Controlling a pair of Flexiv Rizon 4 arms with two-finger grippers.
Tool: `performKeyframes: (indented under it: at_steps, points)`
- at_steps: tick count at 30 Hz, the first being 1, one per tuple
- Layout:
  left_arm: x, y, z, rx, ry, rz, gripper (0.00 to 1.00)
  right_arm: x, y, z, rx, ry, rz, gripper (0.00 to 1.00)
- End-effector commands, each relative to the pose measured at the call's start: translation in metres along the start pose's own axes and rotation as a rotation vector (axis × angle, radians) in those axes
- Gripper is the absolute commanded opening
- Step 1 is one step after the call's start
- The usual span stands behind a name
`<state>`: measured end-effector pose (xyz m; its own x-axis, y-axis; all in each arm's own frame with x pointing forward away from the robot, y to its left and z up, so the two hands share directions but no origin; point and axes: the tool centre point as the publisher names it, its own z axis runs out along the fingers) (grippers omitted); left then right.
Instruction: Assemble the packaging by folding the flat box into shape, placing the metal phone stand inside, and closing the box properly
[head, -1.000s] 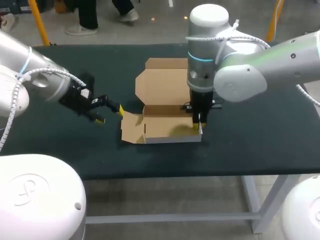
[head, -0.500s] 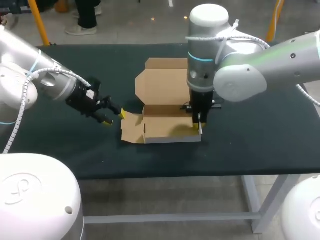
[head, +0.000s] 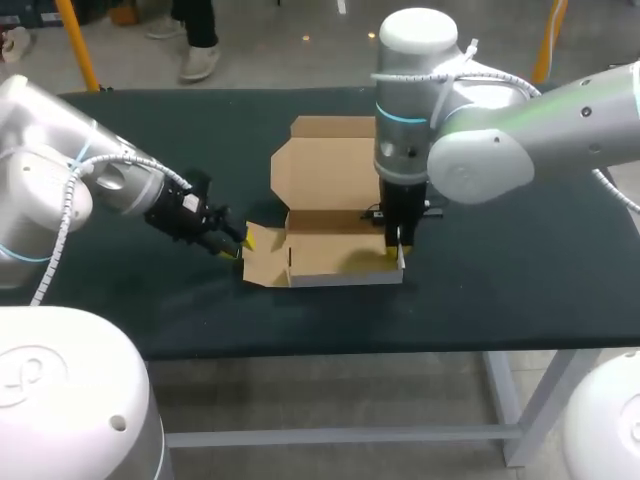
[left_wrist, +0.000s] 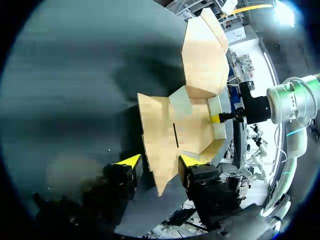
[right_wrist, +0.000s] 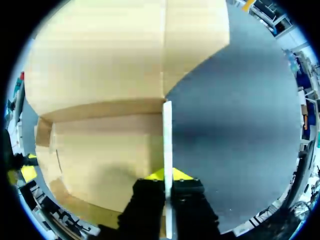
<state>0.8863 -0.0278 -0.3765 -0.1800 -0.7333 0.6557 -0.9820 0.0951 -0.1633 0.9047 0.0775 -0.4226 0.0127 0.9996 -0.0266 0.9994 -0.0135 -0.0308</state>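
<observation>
A tan cardboard box (head: 335, 255) sits mid-table, its lid (head: 325, 165) lying open and flat behind the shallow tray. My right gripper (head: 396, 254) points straight down at the tray's right side. In the right wrist view that gripper (right_wrist: 168, 176) is shut on the upright white-edged right wall (right_wrist: 167, 135). My left gripper (head: 240, 244) is low at the box's left flap (head: 262, 262). In the left wrist view the flap (left_wrist: 160, 145) reaches in between the left gripper's (left_wrist: 160, 161) yellow tips, which stand apart on either side of it.
The table is covered in dark green cloth (head: 520, 270), with bare stretches to the left and right of the box. My right arm's bulky elbow (head: 480, 165) hangs over the table's right half. The front edge (head: 400, 345) runs close below the box.
My left gripper has travelled right to the box's left flap, its fingers drawing closer together. The right arm and the box have not moved.
</observation>
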Motion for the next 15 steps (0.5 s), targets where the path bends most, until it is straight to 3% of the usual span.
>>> performKeyframes:
  at_steps: [1, 7, 9, 11, 12, 15]
  points:
    - [-0.004, -0.005, 0.013, -0.011, 0.008, -0.005, 0.50, 0.000, 0.002, 0.001, 0.004, -0.003, 0.000, 0.00]
    - [-0.005, -0.006, 0.022, -0.016, 0.010, -0.019, 0.47, 0.000, 0.002, 0.001, 0.004, -0.003, 0.000, 0.00]
    - [-0.004, -0.007, 0.023, -0.017, 0.001, -0.029, 0.38, 0.000, 0.002, 0.001, 0.004, -0.003, 0.000, 0.00]
    - [-0.002, -0.008, 0.024, -0.015, -0.018, -0.036, 0.07, 0.000, 0.002, 0.001, 0.004, -0.003, 0.000, 0.00]
    - [0.000, -0.008, 0.023, -0.013, -0.034, -0.038, 0.00, 0.000, 0.002, 0.001, 0.004, -0.003, 0.000, 0.00]
    - [0.006, -0.011, 0.022, -0.003, -0.085, -0.056, 0.00, 0.000, 0.002, 0.001, 0.004, -0.003, 0.000, 0.00]
